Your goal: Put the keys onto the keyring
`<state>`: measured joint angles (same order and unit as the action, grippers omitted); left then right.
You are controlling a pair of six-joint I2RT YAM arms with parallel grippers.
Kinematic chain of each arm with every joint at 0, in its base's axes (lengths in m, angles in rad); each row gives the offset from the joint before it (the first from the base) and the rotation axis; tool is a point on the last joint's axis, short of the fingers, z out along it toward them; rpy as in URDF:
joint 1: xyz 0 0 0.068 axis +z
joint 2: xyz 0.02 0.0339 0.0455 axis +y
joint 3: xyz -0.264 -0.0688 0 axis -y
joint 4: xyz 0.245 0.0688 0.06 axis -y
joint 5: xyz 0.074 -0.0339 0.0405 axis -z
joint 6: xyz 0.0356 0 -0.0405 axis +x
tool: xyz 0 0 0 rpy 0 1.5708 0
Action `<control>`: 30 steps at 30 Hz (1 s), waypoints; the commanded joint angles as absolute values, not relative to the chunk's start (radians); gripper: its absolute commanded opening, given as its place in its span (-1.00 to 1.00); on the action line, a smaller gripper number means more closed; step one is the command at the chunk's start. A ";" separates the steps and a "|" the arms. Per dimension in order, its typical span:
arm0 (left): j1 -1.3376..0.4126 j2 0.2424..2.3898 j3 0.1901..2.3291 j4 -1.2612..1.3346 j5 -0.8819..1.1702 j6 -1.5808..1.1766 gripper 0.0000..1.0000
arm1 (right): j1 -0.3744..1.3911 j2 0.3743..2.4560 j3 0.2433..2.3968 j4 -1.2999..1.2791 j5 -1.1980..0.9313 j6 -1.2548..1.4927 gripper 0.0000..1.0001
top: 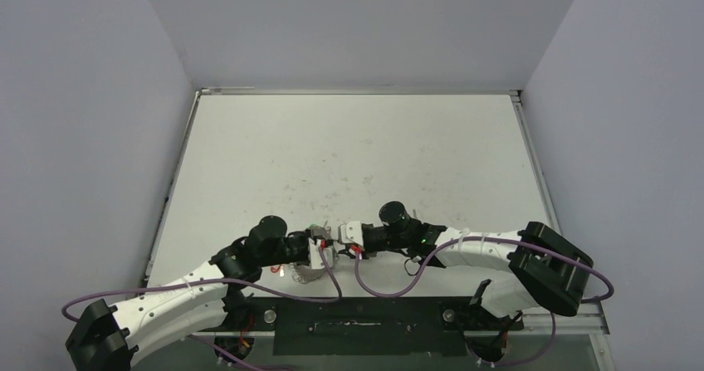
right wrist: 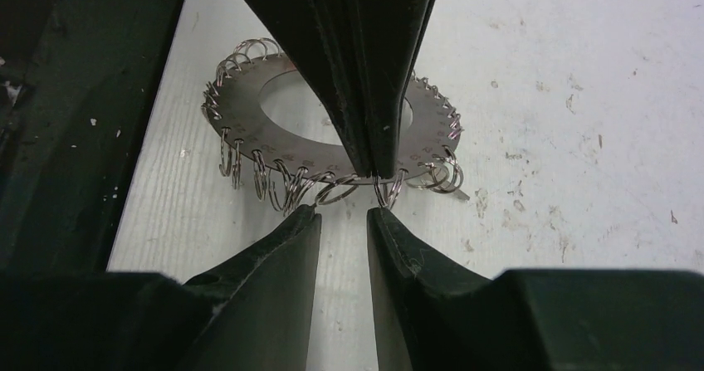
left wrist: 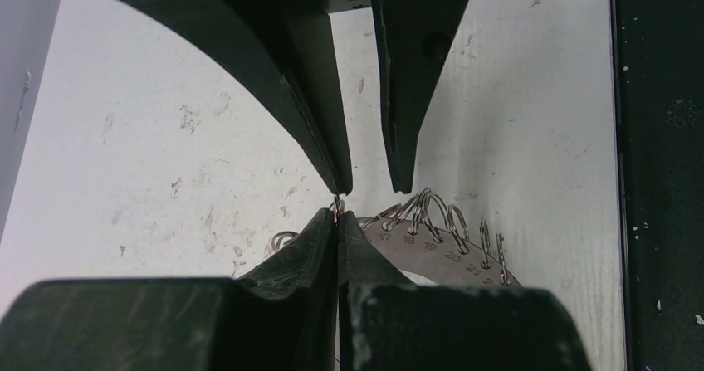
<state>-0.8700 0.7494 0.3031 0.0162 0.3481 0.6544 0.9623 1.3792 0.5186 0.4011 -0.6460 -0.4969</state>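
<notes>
The keyring is a flat grey numbered metal disc (right wrist: 249, 114) with many small wire rings along its rim, held above the table; it also shows in the left wrist view (left wrist: 440, 255). My left gripper (left wrist: 338, 212) is shut, pinching one small wire ring (right wrist: 387, 190) at the disc's edge. My right gripper (right wrist: 343, 213) is open, its fingertips (right wrist: 309, 215) just short of the rim rings, facing the left gripper tip to tip. In the top view the two grippers meet near the front edge, left (top: 325, 248) and right (top: 347, 233). The keys are out of view; a bit of the green tag shows at the disc's back edge.
The white scuffed table (top: 357, 155) stretches away behind the grippers. The dark front rail (top: 357, 325) lies just nearer me than the keyring, with the arm bases at the rail's ends. Purple cables (top: 382, 286) loop off both arms near the front edge.
</notes>
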 commanded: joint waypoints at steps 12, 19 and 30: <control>-0.876 0.754 0.314 0.087 0.377 0.645 -1.00 | 0.995 1.412 0.571 0.508 -0.530 -0.490 -0.42; -0.876 0.760 0.308 0.102 0.337 0.582 -1.00 | 0.990 1.424 0.541 0.538 -0.478 -0.453 -0.41; -0.876 0.727 0.260 0.259 0.110 0.207 -0.35 | 0.926 1.433 0.482 0.597 -0.471 -0.368 -0.29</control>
<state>-0.8700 0.7475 0.2764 0.1219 0.2253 0.4160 0.9436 1.4208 0.4854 0.5159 -0.4740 -0.4187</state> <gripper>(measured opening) 0.296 0.341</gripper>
